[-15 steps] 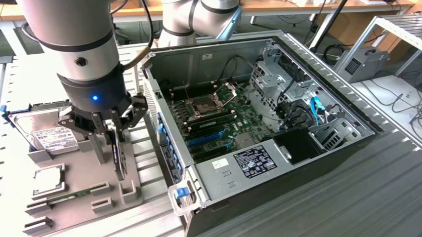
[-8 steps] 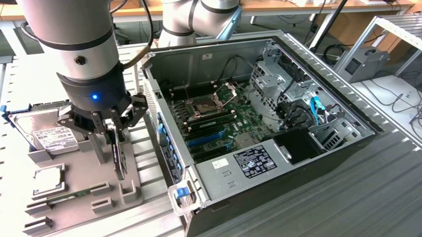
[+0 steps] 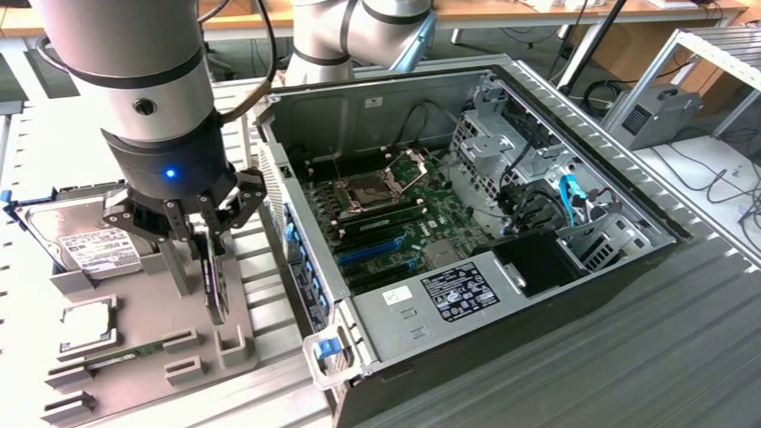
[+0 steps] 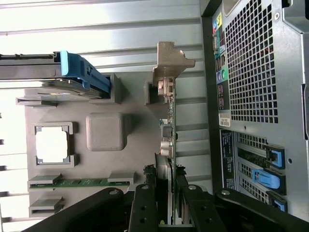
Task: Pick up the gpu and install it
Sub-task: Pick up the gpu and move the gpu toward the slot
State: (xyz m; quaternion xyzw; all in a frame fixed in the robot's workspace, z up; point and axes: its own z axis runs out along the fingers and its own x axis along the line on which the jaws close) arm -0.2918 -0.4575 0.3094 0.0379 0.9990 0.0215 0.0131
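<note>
While gpu (image 3: 216, 276) hangs upright above gray holder (image 3: 149, 303), claw (image 3: 205, 236) is clamped on it; open pc case (image 3: 500, 357) just beside.

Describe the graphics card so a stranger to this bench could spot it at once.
Find the open black computer case; a grey slotted tray lies beside it, on the exterior view's left. Above the tray's side nearest the case, under the robot's black hand, a thin green circuit card hangs on edge. Unlike the silver hard drive and small green memory stick, it has a silver end bracket.
</note>
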